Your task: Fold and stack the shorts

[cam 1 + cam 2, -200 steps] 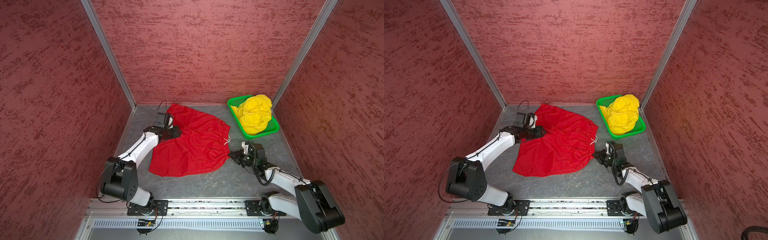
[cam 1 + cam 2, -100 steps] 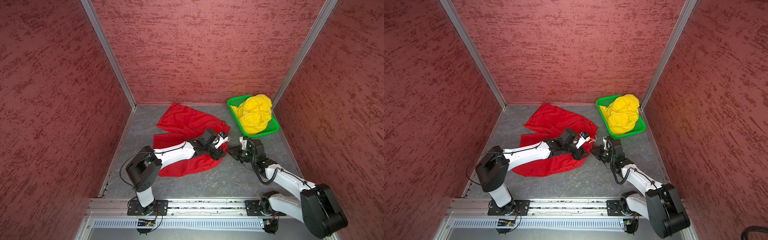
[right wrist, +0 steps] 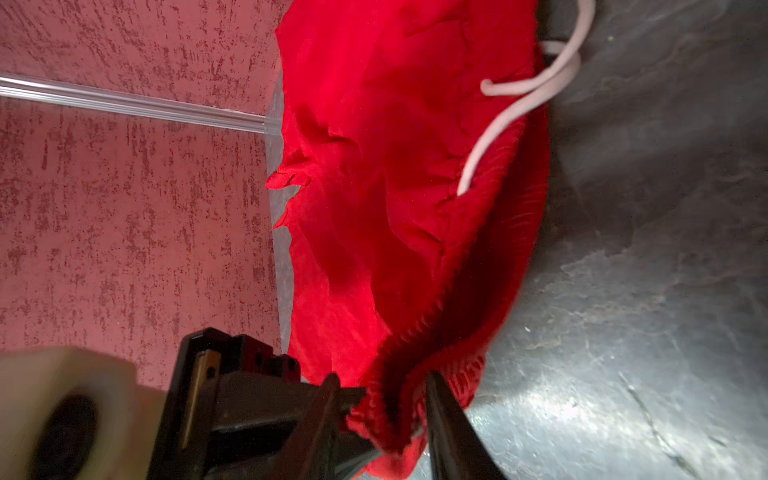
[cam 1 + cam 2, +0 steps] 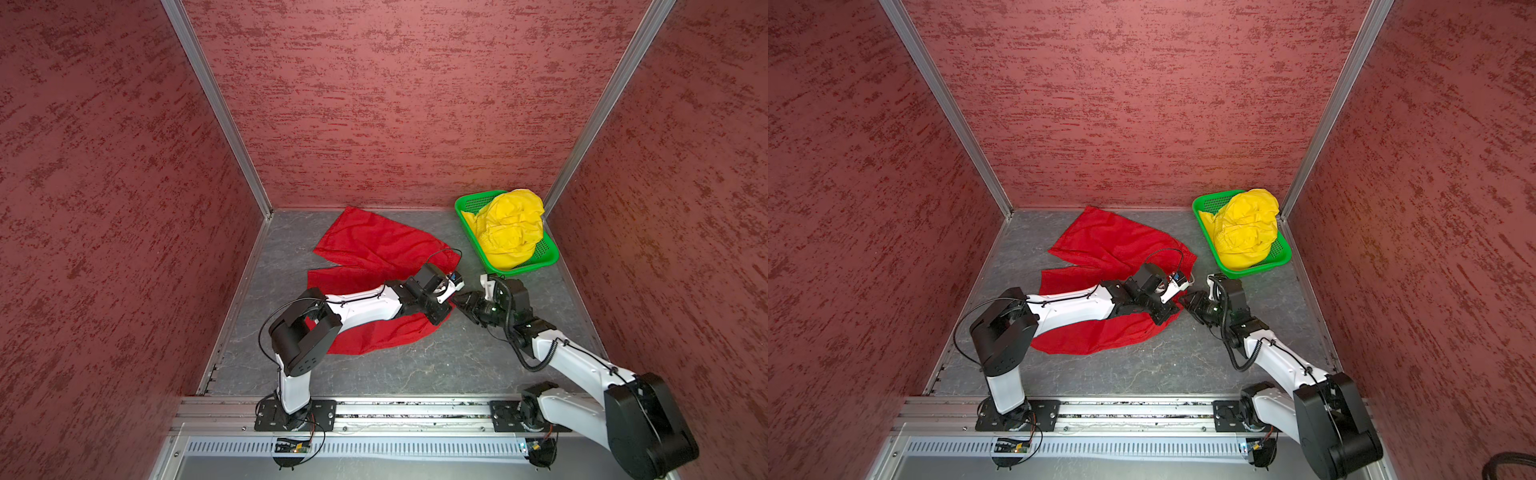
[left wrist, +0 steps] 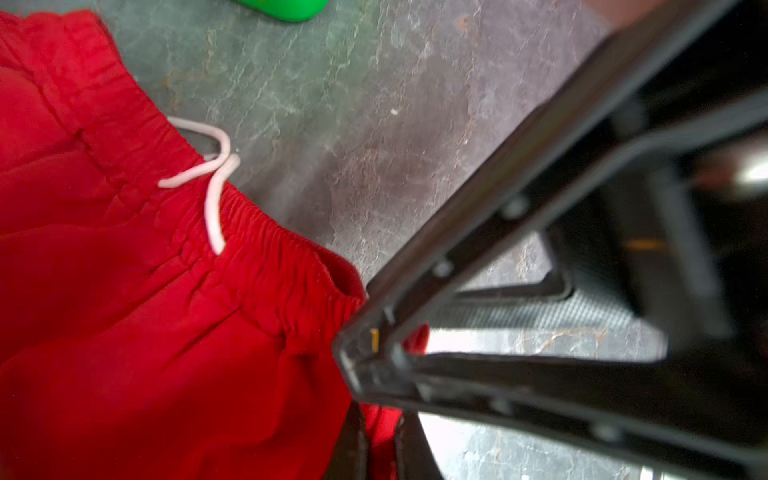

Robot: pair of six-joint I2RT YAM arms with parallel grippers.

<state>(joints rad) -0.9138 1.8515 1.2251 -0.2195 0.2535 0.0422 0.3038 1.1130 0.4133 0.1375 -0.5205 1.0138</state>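
The red shorts (image 4: 374, 245) (image 4: 1113, 245) lie spread nearly flat on the grey floor, with the waistband and white drawstring (image 5: 216, 187) (image 3: 519, 104) to the right. My left arm reaches across them. Its gripper (image 4: 444, 313) (image 4: 1166, 316) (image 5: 380, 444) is shut on a bunch of red cloth at the near waistband corner. My right gripper (image 4: 458, 299) (image 4: 1185, 301) (image 3: 386, 415) meets it tip to tip, jaws apart, with the gathered waistband (image 3: 415, 340) loose between them. The yellow shorts (image 4: 509, 232) (image 4: 1246, 232) sit bundled in the green basket (image 4: 469, 203) (image 4: 1208, 203).
The basket stands in the far right corner against the red walls, close behind my right gripper. Its edge (image 5: 282, 8) shows in the left wrist view. Bare grey floor (image 4: 415, 365) runs along the front by the metal rail (image 4: 395, 409).
My left arm swung from the far left edge of the shorts across to the waistband corner and shut on the cloth. My right gripper opened. The shorts stayed spread out.
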